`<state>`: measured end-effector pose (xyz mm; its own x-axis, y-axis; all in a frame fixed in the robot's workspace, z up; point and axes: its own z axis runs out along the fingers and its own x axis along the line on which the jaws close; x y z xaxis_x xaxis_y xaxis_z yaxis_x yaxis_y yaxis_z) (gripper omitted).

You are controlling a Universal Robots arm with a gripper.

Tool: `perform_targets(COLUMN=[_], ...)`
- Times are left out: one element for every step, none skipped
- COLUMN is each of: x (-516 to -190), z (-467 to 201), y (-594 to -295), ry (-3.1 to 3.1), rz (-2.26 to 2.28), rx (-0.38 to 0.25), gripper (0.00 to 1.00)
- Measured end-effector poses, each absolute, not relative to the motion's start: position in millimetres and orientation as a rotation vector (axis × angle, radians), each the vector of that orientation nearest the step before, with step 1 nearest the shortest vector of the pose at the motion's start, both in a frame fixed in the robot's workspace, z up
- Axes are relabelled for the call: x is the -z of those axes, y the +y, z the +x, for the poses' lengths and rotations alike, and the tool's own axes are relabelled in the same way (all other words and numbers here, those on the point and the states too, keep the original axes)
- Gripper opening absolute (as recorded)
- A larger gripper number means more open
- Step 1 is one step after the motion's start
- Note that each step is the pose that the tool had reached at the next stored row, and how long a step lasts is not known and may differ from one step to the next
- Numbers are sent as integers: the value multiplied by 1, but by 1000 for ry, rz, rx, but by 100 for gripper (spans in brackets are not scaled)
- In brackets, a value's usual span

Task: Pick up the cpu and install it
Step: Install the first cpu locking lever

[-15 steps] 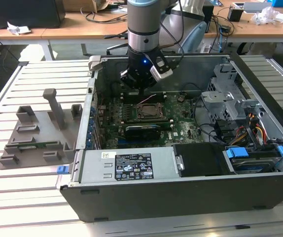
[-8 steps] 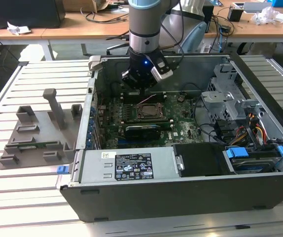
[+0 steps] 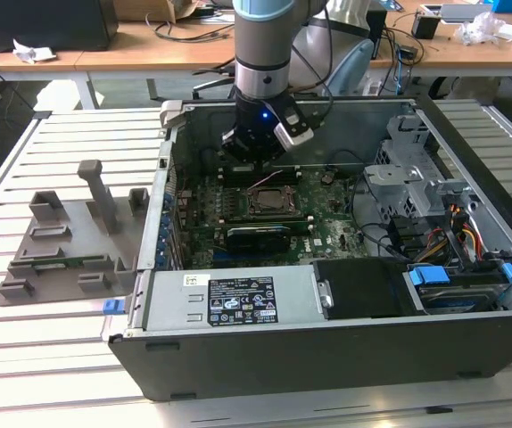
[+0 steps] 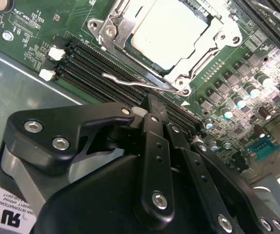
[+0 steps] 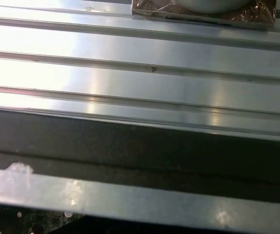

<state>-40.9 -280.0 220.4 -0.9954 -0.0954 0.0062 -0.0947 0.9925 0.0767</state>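
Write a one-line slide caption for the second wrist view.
Wrist close-up: the cpu sits in its socket frame on the motherboard, with the arm's black claw nearby.

The cpu (image 4: 171, 36) is showing a smooth, pale, brushed-metal top, sitting in a shiny metal socket frame (image 4: 118, 36) on a glossy green circuit board (image 4: 237, 83). The hand (image 4: 152, 122) is looking like matt black plastic or coated metal with bright screws. The slatted surface (image 5: 140, 83) is gleaming as smooth silvery metal. The computer case (image 3: 327, 357) is showing matt grey metal.
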Motion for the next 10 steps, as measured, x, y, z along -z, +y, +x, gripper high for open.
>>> perform_targets(x=[-220, -220, -219, -218, -218, -217, -217, -217, -216, -216], z=[-41, -41, -41, -41, -41, -41, -41, -41, -41, -40], y=[-280, -280, -280, -280, -280, -280, -280, -280, -280, -280], ry=[-3126, -3126, -3126, -3126, -3126, -3126, -3126, -3126, -3126, -3126], rz=[149, 149, 149, 149, 149, 149, 149, 149, 149, 149], rx=[115, 106, 103, 103, 103, 103, 103, 102, 101, 99], gripper=[11, 11, 11, 11, 11, 11, 11, 11, 11, 11])
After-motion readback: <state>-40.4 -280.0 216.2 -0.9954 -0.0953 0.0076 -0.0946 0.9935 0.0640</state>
